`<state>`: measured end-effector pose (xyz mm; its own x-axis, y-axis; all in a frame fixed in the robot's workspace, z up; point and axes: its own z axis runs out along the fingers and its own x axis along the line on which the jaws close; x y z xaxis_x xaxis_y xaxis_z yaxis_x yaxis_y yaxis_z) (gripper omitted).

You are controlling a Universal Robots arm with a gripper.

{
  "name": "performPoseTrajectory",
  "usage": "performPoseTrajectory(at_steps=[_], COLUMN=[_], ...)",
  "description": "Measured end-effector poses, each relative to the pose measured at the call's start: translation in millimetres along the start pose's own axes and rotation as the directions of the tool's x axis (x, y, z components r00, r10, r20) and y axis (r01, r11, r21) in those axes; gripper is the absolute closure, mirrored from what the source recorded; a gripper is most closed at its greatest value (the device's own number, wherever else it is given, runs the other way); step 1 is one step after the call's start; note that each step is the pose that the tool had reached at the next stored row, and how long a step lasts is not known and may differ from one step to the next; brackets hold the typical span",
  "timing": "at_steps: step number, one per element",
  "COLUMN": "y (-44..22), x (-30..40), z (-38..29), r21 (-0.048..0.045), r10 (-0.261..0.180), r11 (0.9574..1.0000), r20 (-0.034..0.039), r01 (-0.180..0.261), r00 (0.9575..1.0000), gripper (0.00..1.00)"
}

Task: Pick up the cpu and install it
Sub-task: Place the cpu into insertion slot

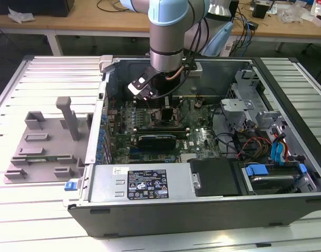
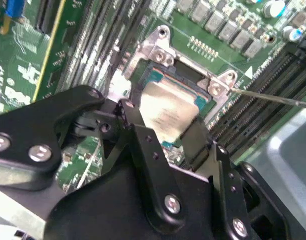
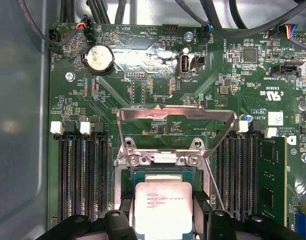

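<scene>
Gripper (image 3: 164,216) pinches cpu (image 3: 163,200) by its edges, low over socket (image 3: 160,172)

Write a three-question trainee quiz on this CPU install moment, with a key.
1. True or false: the metal bracket stands raised open.
2. The cpu is: A lying loose and untouched; B held in the gripper next to the bracket; C hidden under a cooler.
3. Name the round silver part on the motherboard.
Key: 1 true; 2 B; 3 the coin cell battery.
</scene>
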<state>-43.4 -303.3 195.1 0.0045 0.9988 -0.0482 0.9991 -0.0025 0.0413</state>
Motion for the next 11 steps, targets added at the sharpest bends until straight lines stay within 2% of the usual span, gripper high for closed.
performPoseTrajectory(at_steps=[1,3,6,11], y=[0.0,-0.1,0.0,0.0], x=[0.2,0.2,0.3,0.1], z=[0.1,0.1,0.2,-1.6], r21=[0.0002,0.0002,-0.0001,0.0003], r10=[0.0,0.0,0.001,0.001], r11=[1.0,1.0,1.0,1.0], r20=[-0.0012,-0.0018,-0.0117,-0.0135], r01=[0.0,0.0,-0.001,-0.001], r00=[1.0,1.0,0.9999,0.9999], gripper=[0.38,0.38,0.38,0.38])
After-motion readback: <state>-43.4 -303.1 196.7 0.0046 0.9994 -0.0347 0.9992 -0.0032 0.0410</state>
